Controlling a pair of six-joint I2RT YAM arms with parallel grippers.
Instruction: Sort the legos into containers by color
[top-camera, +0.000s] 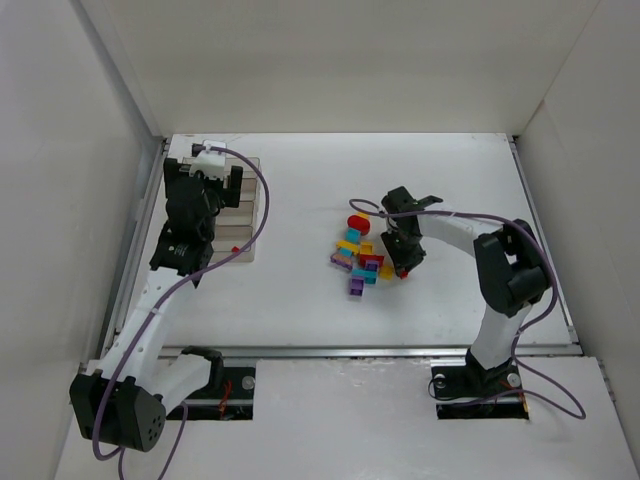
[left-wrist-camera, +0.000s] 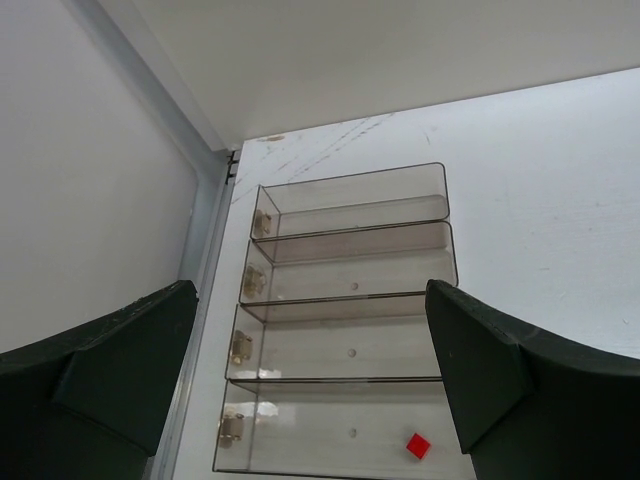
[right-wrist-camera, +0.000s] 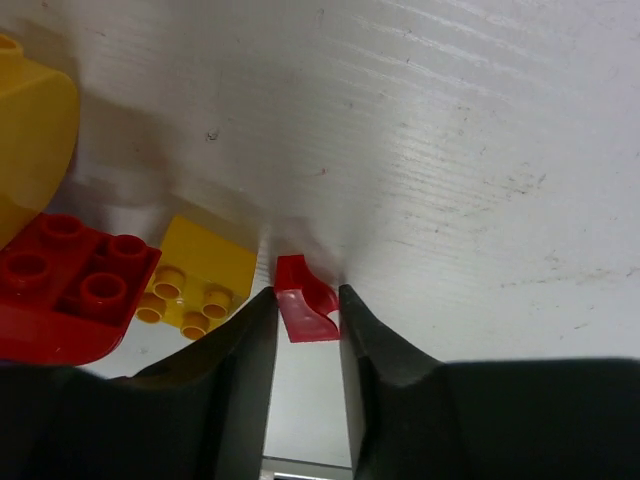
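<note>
The legos (top-camera: 360, 260) lie in a small heap of red, yellow, teal and purple bricks at mid-table. My right gripper (top-camera: 404, 268) is down at the heap's right edge. In the right wrist view its jaws stand part open on both sides of a small red curved lego (right-wrist-camera: 305, 300), so the gripper (right-wrist-camera: 307, 292) is not yet shut on it. My left gripper (top-camera: 207, 172) hangs open over the containers (top-camera: 250, 210) at the left. The left wrist view shows a clear tinted organizer (left-wrist-camera: 345, 233) with four long compartments between the wide-open fingers of the gripper (left-wrist-camera: 310, 295). One red lego (left-wrist-camera: 418, 446) lies in the nearest compartment.
Beside the red curved piece sit a yellow four-stud brick (right-wrist-camera: 200, 275), a red four-stud brick (right-wrist-camera: 70, 285) and a yellow rounded piece (right-wrist-camera: 30, 130). White walls enclose the table on three sides. A metal rail (top-camera: 330, 351) runs along the near edge.
</note>
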